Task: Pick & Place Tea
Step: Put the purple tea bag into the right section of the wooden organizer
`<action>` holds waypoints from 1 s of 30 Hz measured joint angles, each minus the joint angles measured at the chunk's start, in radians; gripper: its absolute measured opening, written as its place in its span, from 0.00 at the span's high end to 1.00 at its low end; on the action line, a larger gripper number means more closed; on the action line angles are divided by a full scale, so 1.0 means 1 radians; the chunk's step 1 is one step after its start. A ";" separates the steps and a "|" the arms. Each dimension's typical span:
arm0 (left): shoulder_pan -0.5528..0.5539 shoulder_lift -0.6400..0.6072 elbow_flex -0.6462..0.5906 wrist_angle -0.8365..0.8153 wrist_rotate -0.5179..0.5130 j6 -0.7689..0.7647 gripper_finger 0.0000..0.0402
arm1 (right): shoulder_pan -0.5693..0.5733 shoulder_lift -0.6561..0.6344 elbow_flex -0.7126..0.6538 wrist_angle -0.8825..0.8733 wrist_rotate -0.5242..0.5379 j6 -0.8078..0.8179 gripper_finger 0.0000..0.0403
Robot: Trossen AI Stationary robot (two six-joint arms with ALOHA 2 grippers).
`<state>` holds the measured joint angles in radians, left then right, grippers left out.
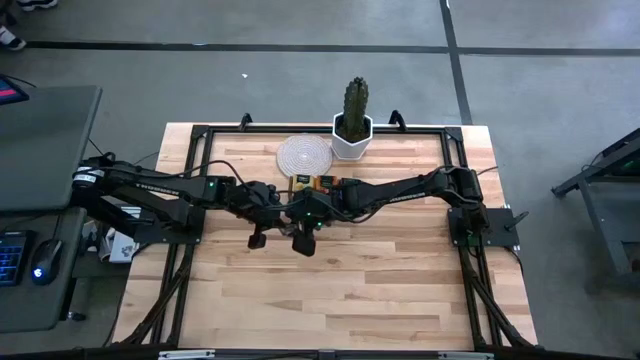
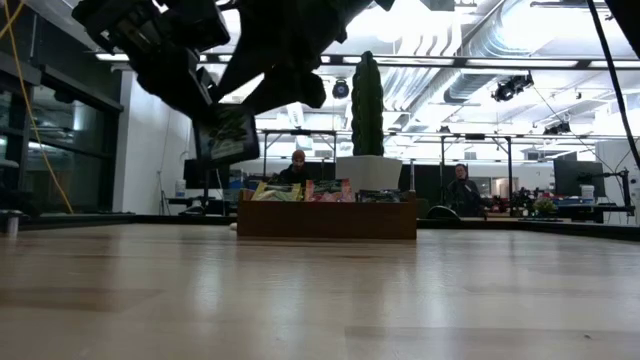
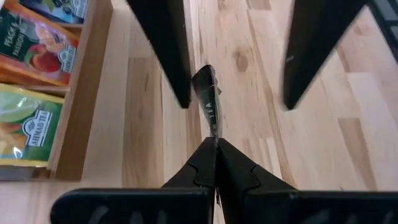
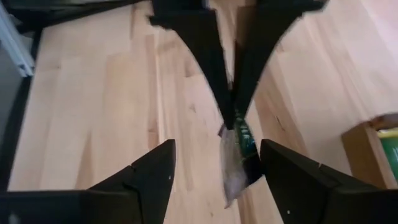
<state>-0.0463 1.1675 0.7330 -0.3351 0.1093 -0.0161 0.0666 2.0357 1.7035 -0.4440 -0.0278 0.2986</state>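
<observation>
1. The left gripper (image 3: 216,146) is clamped on one edge of a dark tea packet (image 3: 207,99), holding it edge-on in the air above the bare wooden table (image 1: 330,290), just in front of the wooden tray (image 2: 327,218). The grip covers only a thin strip of the packet; I judge that a jolt could let it slide out and drop to the boards.

2. The right gripper (image 4: 214,171) stands spread wide, its two fingers either side of the same packet without touching it. If that arm pulls back crookedly, a finger could brush the hanging packet and tug it out of the left pinch.

3. Both arms meet at mid-table, wrists very close together in the high view. The risk here is arm-to-arm contact if either one moves before the other clears.

4. The tray already holds many packets, among them a green one (image 3: 28,130) and an orange one (image 3: 37,50). Lowering the dark packet carelessly could land it on the tray's wall, or disturb the ones already filed.

5. A potted cactus (image 1: 353,120) and a round woven coaster (image 1: 303,156) sit just behind the tray; an overshoot towards the far side could knock them.
</observation>
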 joint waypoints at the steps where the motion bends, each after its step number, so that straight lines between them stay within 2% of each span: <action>1: 0.000 0.000 0.000 0.007 0.000 -0.006 1.00 | 0.000 0.000 0.000 -0.008 0.005 0.004 0.44; 10: 0.000 -0.001 0.000 0.030 0.005 -0.015 1.00 | 0.000 0.000 0.000 -0.074 0.060 0.012 0.65; 18: 0.000 -0.002 0.001 0.028 0.018 -0.015 1.00 | 0.000 0.000 0.000 -0.046 0.047 0.016 0.96; 25: 0.000 -0.002 0.002 0.025 0.034 -0.014 0.98 | 0.000 0.001 -0.001 -0.035 0.087 0.041 0.99; 30: 0.000 -0.002 0.002 0.019 0.034 0.033 0.84 | 0.001 0.001 -0.001 -0.034 0.120 0.040 1.00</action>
<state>-0.0460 1.1656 0.7349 -0.3163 0.1436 0.0166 0.0673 2.0365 1.7027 -0.4783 0.0919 0.3390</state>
